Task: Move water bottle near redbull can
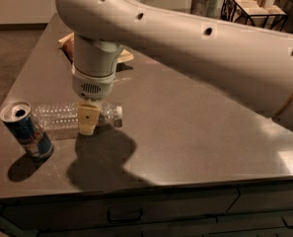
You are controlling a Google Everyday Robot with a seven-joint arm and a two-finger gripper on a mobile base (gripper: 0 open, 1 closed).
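Observation:
The water bottle (57,116) lies on its side on the dark table (195,132), with its white cap (119,116) pointing right. The redbull can (26,131) stands upright just left of the bottle's base, a small gap from it, near the table's left edge. My gripper (87,117) reaches straight down onto the bottle near its neck. Its cream tip covers part of the bottle's label area. The large white arm (185,38) comes in from the upper right.
A snack bag (67,39) lies at the back left, partly hidden behind the arm. A wire rack (249,6) and a container (205,1) stand beyond the far right of the table. The table's front edge (136,189) has drawers below it.

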